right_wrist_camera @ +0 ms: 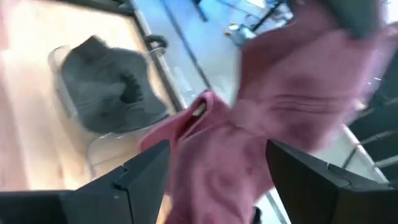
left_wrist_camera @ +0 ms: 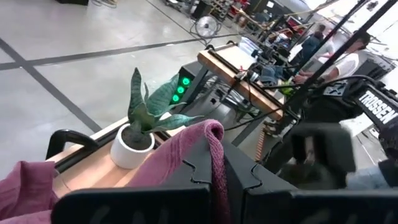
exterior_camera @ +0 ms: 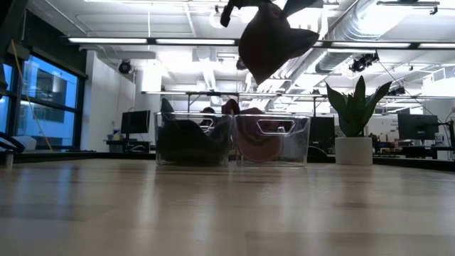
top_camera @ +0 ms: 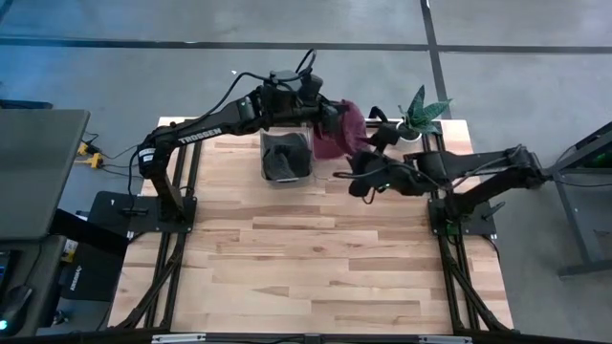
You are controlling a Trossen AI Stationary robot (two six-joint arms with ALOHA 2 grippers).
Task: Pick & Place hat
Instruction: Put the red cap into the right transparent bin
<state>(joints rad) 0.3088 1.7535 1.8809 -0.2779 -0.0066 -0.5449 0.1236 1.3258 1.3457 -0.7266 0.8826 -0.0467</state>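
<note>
A maroon knit hat hangs high over the far middle of the table; in the low view the hat is clear of two clear bins. My left gripper is shut on it from the side. The left bin holds a dark grey hat. The right bin holds another pink hat. My right gripper is open beside the hanging hat, its fingers spread wide toward the maroon cloth. My left gripper pinches a fold of the maroon hat's edge between its two shut fingers. The cloth bulges up out of the gap between them. The hat hangs slack below the gripper, lifted clear of the bins and the table.
A potted plant in a white pot stands at the table's far right corner, close behind both grippers. The near half of the wooden table is bare. People and desks show in the room beyond the table.
</note>
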